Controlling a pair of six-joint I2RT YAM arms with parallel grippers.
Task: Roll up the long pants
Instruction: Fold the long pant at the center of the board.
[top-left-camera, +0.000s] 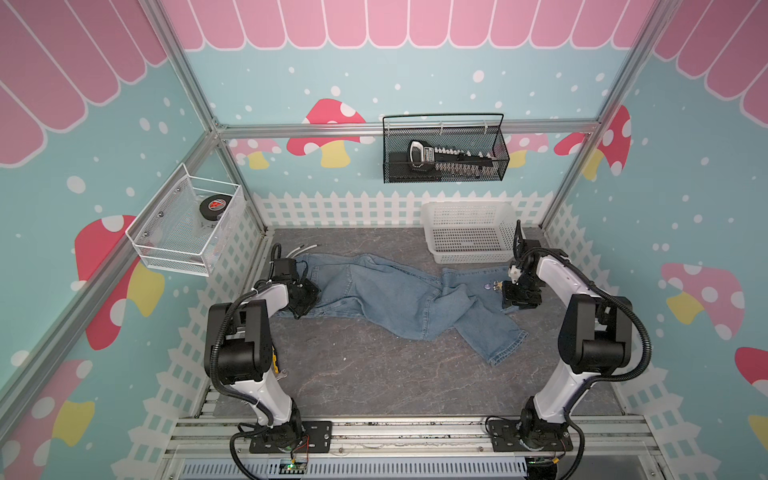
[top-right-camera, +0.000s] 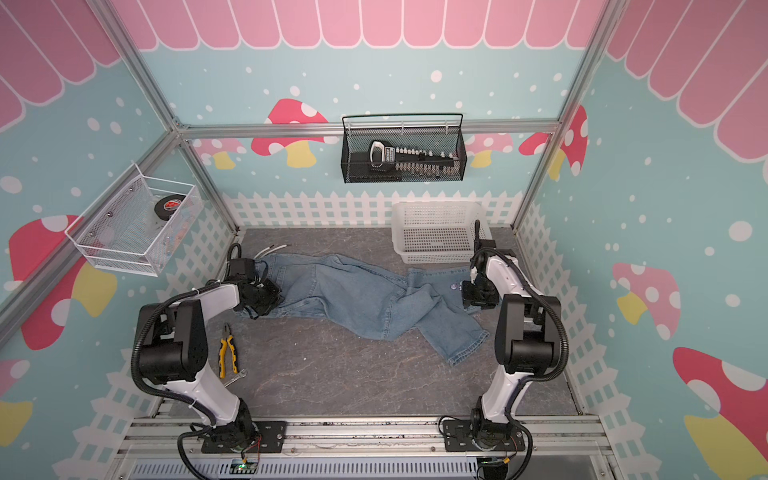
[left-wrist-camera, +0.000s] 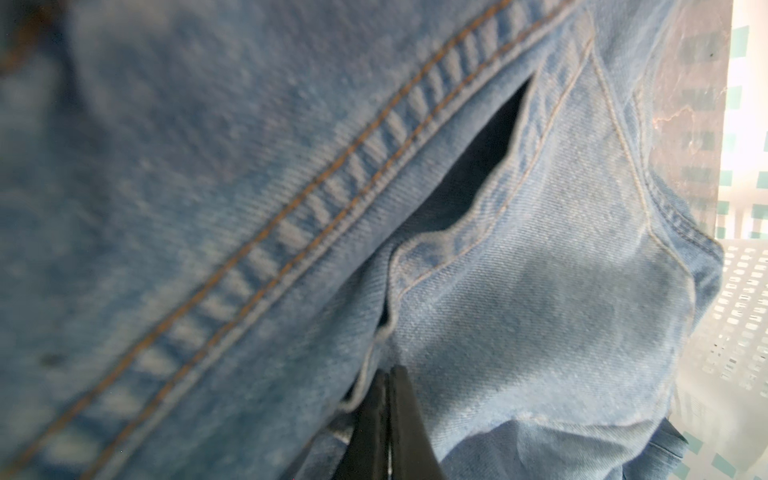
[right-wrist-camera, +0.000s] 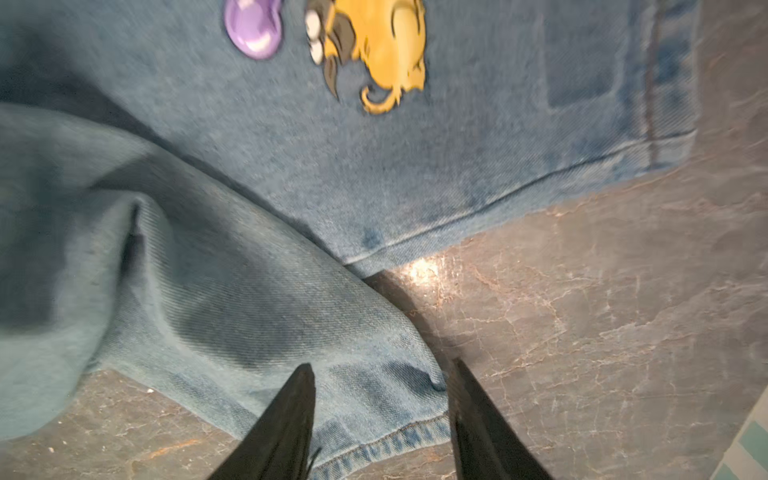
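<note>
Both top views showed light blue denim long pants (top-left-camera: 386, 299) lying unrolled beside an empty white plastic basket (top-left-camera: 469, 255). Farthest from it, the left gripper (left-wrist-camera: 388, 415) sat shut at the waist, probably anchoring; whether it pinched cloth I couldn't tell. Nearer, the right gripper (right-wrist-camera: 382, 368) hung half-open, empty, over a hem. Above, a black mesh basket (top-left-camera: 446, 176) held a black tool (top-left-camera: 440, 160).

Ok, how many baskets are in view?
3: a white wire basket on the left wall, a black mesh basket on the back wall, a white plastic basket on the table, far right. None appears hidden.
</note>
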